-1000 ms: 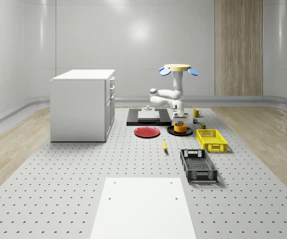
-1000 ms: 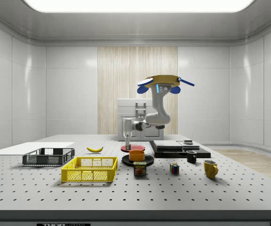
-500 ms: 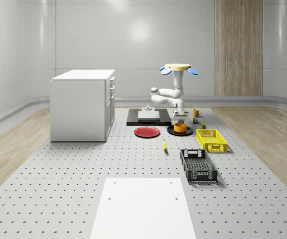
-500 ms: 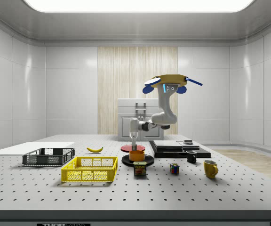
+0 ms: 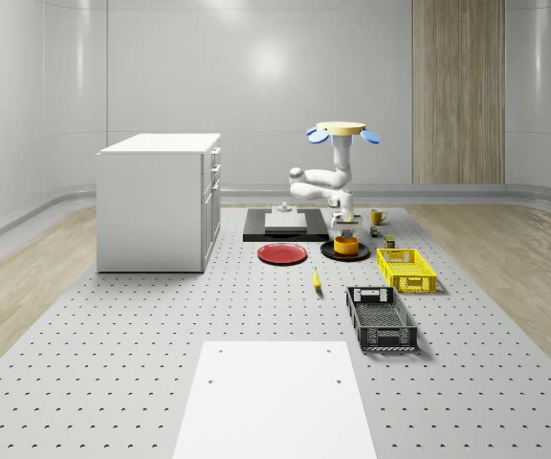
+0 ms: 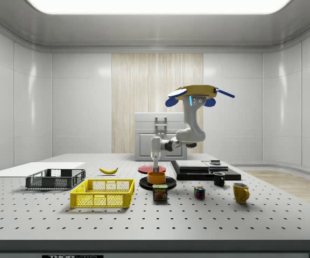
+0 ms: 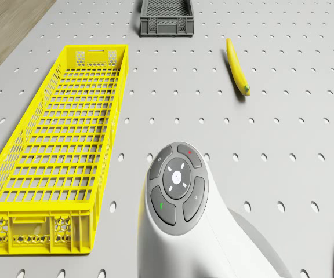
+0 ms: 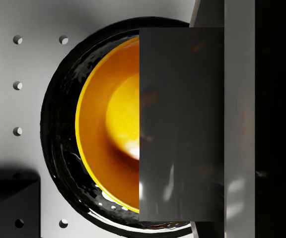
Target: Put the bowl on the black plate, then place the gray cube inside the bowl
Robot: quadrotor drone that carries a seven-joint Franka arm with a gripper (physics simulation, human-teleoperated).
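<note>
already — bowl (image 8: 108,124) on black plate (image 8: 58,134)

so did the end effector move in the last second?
Yes. In the side view the end effector shifted toward that view's right and lower, from beside the bowl to directly over it on the black plate.

Glossy orange bowl (image 8: 108,129), shiny black plate (image 8: 58,129), matt perforated table (image 8: 14,64)

My perforated gray table (image 5: 113,335) carries a white cabinet (image 5: 159,201) at left, a red plate (image 5: 282,253) and black plate (image 5: 328,251) mid-frame, a banana (image 5: 316,278), yellow basket (image 5: 406,269) and dark crate (image 5: 381,317) toward the right
</note>
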